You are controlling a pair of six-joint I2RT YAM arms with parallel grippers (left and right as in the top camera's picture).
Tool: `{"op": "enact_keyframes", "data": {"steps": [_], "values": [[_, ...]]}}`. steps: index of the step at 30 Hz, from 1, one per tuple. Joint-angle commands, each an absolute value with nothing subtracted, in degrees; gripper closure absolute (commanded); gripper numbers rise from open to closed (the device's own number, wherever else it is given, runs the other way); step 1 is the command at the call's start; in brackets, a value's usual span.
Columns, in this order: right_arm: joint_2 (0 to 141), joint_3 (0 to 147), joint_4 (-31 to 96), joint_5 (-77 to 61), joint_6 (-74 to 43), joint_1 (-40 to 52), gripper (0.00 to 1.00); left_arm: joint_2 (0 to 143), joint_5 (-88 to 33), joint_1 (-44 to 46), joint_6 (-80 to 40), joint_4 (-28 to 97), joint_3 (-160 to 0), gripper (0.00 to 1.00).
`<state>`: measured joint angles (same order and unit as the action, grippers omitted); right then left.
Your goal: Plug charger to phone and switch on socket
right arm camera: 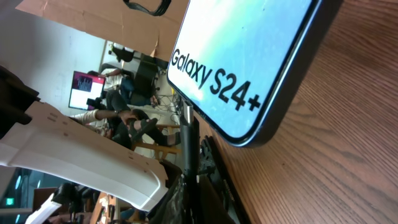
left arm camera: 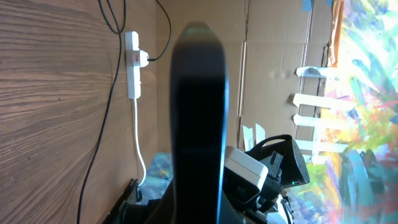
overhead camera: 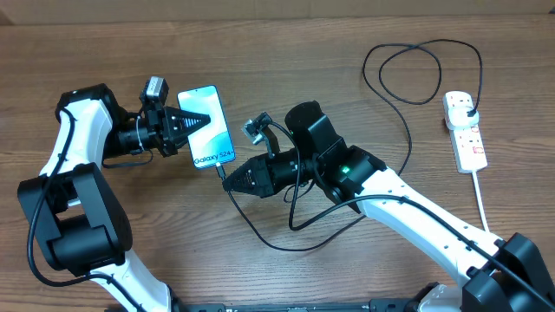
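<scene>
The phone [overhead camera: 211, 130], its screen lit light blue, lies left of centre with my left gripper [overhead camera: 192, 121] shut on it from the left. In the left wrist view it shows edge-on as a dark slab [left arm camera: 199, 106]. My right gripper [overhead camera: 227, 178] is shut on the charger's black connector [right arm camera: 189, 140]. The connector's tip meets the bottom edge of the phone [right arm camera: 249, 56]; how deep it sits cannot be told. The charger cable [overhead camera: 408, 130] loops across the table to a white plug in the socket [overhead camera: 466, 139], a white strip at the right.
The socket's thick white cord [overhead camera: 482, 204] runs toward the near right edge. Slack black cable [overhead camera: 269, 238] lies in front of the right arm. A cardboard wall [overhead camera: 260, 10] borders the far side. The socket [left arm camera: 132, 65] also shows far off in the left wrist view.
</scene>
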<state>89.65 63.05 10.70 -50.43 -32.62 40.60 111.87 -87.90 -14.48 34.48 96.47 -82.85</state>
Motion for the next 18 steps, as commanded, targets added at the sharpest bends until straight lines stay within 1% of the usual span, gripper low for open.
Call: {"op": "enact_keyframes", "data": {"steps": [1,18], "values": [[89.7,63.0,10.6,-49.6,-33.1,40.9,0.96,110.0,-90.5,-14.4,34.1,96.8,-82.9,0.96],[89.7,63.0,10.7,-48.9,-33.1,42.7,0.96,110.0,-90.5,-14.4,34.1,95.7,-82.9,0.95]]}}
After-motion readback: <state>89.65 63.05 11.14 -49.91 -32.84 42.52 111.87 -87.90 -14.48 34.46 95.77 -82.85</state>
